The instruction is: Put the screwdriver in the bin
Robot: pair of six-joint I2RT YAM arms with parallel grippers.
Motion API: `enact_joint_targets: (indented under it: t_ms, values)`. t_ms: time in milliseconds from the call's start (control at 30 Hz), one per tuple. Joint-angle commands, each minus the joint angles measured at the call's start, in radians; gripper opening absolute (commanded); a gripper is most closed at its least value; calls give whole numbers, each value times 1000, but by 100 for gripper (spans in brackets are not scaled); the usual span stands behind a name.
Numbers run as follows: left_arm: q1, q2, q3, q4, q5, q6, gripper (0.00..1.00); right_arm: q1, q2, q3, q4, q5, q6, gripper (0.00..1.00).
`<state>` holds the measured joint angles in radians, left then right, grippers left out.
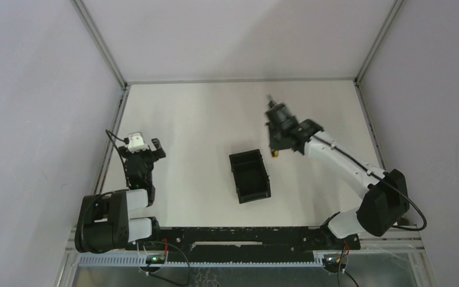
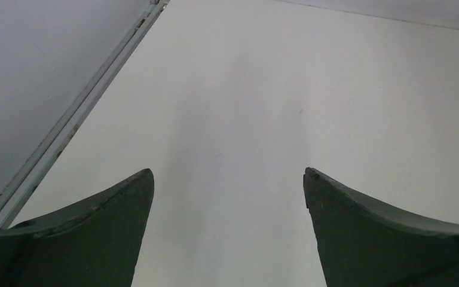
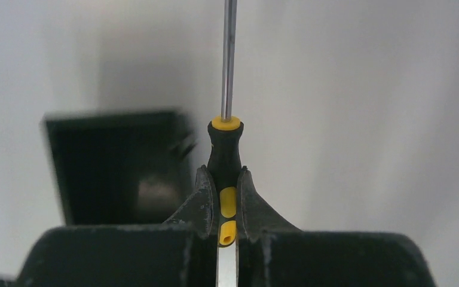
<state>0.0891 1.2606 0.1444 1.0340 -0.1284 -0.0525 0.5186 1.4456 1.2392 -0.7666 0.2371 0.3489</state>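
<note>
My right gripper (image 3: 222, 179) is clenched on the screwdriver (image 3: 225, 146); its two fingers pinch the black-and-yellow handle low down, the yellow collar and the thin metal shaft running straight out beyond the tips; the tool looks to be lifted off the white table (image 1: 203, 119), though I cannot tell how high. I judge the pick done and the carry in hand. The bin (image 1: 249, 175) sits near the middle of the table, left of and a little nearer than the right gripper, apart from it; in the right wrist view it lies left of the handle, blurred. Both views show it with nothing inside. Next I would need to swing left until the shaft hangs over the opening, turn it along the bin's long side, lower, then release. My left gripper (image 2: 227, 176) is spread wide over bare table on the left, holding nothing.
</note>
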Motion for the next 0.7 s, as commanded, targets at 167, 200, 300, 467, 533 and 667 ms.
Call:
enact_joint_targets:
  t_ms: [167,200,300,467,533,667]
  values:
    - [-5,-7,43,26,-9,14,100,399,-71,-38,-16,28,-160,0]
    - [-5,-8,42,26,-9,14,100,415,-68,-44,-12,31,-165,0]
    - [-5,-7,43,26,-9,14,100,436,-54,-61,5,1,-177,0]
    - [-5,-7,42,26,-9,14,100,445,-10,-96,25,-5,-162,0]
    - [-5,-7,42,26,-9,15,100,445,10,-105,29,-13,-151,0]
    - [-5,-8,41,25,-9,15,100,449,46,-134,57,-31,-128,0]
